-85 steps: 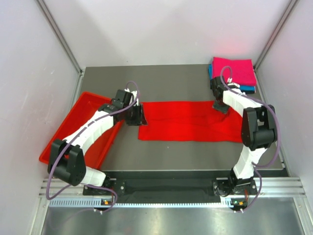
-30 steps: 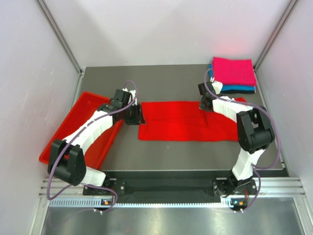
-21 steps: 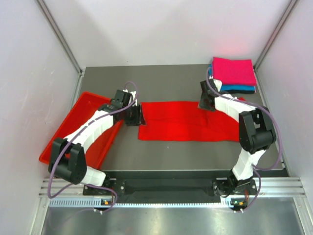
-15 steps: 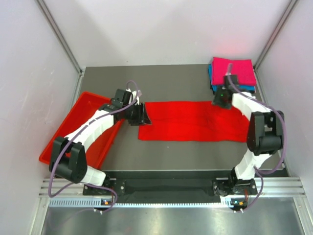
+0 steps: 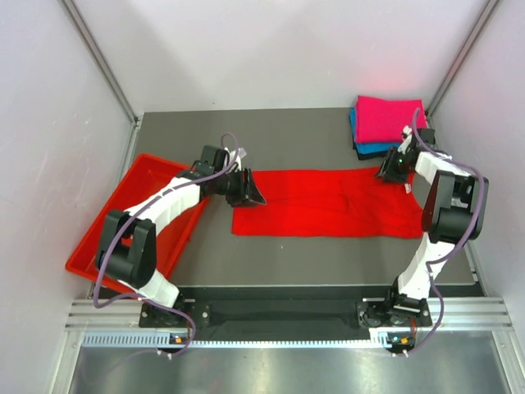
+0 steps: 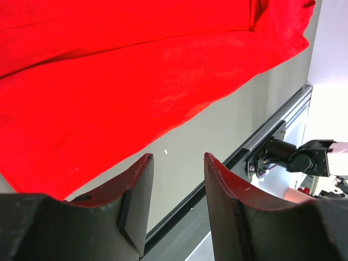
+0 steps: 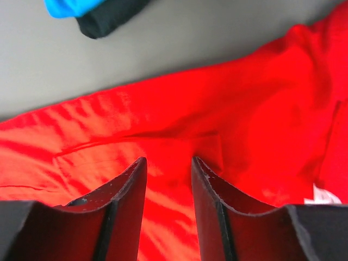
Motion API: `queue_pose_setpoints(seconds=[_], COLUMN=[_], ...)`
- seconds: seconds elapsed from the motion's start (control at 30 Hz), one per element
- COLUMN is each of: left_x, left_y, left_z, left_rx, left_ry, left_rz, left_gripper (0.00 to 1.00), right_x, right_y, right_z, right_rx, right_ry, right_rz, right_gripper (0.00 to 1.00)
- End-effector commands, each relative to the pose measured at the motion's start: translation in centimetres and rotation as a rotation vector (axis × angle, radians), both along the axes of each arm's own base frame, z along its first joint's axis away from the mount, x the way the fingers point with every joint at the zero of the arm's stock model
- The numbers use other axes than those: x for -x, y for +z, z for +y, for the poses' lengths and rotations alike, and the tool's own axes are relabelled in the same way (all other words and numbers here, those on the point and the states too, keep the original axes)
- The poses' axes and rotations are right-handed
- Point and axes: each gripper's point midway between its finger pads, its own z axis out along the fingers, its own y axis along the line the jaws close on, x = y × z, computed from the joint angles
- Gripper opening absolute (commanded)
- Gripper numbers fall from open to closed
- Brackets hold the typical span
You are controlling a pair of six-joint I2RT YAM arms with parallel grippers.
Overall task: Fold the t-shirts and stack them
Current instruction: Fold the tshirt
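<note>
A bright red t-shirt (image 5: 324,203) lies flat on the grey table, folded into a long strip. At the back right is a stack of folded t-shirts: magenta-pink (image 5: 390,119) on top, teal-blue (image 5: 353,123) under it, black (image 5: 371,151) at the bottom. My left gripper (image 5: 255,194) hovers at the strip's left end, open and holding nothing. In the left wrist view, its fingertips (image 6: 178,159) frame bare table beside the red cloth (image 6: 136,70). My right gripper (image 5: 387,171) is over the strip's far right corner, open, with red cloth (image 7: 179,119) below its jaws (image 7: 168,161).
A rigid red plastic tray (image 5: 123,215) sits at the table's left edge, under the left arm. White walls enclose the table on three sides. The teal (image 7: 65,6) and black (image 7: 109,19) stack corners show at the top of the right wrist view.
My right gripper moved right along the strip's far edge, from near its middle to its right end, and opened. My left gripper shifted slightly right over the strip's left end.
</note>
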Motion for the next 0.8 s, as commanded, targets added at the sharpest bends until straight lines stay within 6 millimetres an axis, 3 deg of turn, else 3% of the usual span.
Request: queue_pose_setpoints(seconds=[0.0,0.27,0.53,0.77], left_x=[-1.6,-1.9,-1.9,-2.0], left_y=[1.9,1.2,0.7,0.5], left_z=[-0.7,-0.8,-0.8,-0.9], left_rx=[0.041,0.036,0.033,0.035], left_ry=[-0.006,-0.009,-0.007,-0.008], left_rz=[-0.071,-0.053,-0.047,-0.043], left_gripper=[0.47,0.46,0.46,0.46], right_x=[-1.9,-1.6,-2.1,-1.8], right_y=[1.6,2.9,4.5,2.7], right_z=[-0.6,-1.6,-2.9,-3.4], right_rx=[0.013,0.057,0.086,0.07], right_ry=[0.047,0.049,0.05,0.049], right_rz=[-0.084,-0.129,-0.189,-0.16], right_gripper=[0.4,0.44,0.42,0.36])
